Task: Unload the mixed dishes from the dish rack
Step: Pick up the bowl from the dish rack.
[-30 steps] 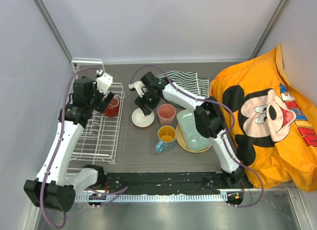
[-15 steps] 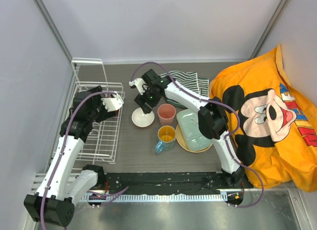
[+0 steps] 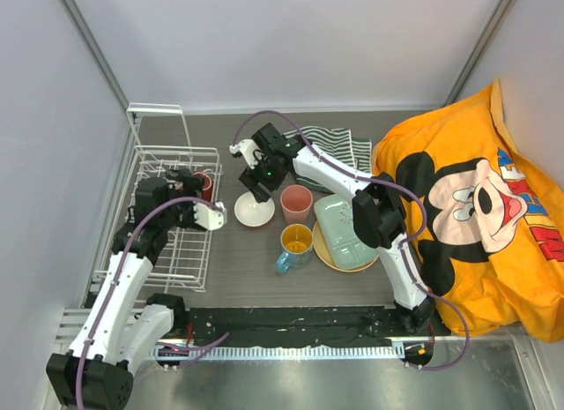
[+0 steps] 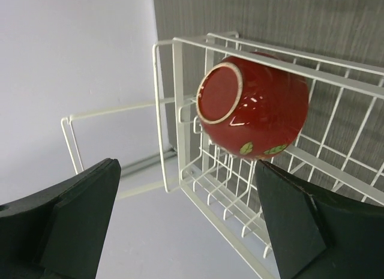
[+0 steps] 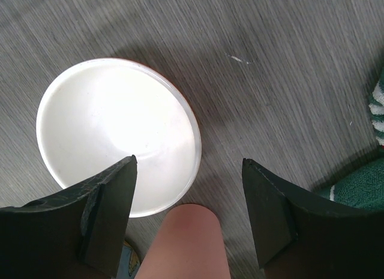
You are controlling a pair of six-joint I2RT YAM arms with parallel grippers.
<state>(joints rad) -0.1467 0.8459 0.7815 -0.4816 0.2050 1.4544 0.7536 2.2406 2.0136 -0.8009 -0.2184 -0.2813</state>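
We start with the rack (image 3: 176, 251), which fills the left of the overhead view. One dish is left in it, the red bowl (image 3: 204, 182), in its upper right corner. The tray (image 3: 345, 227), plate (image 3: 321, 249), mug (image 3: 295, 241), cup (image 3: 296, 202) and white bowl (image 3: 254, 211) already stand on the table in the middle of the frame.

In the left wrist view the red bowl lies tipped on its side against the wires, its foot ring turned toward the camera. It sits in the upper centre-right of that frame, ahead of the left pincer (image 4: 187, 171) and apart from it. That pincer is spread wide and holds nothing, and the bowl falls in line with its right finger, not between the two.

The right pincer (image 5: 189, 165), also wide open and empty, hangs over the white bowl and cup, outside the rack. We judge the left arm much the nearer, so the reach is its own: first to the right in its wrist view, then ahead onto the bowl.
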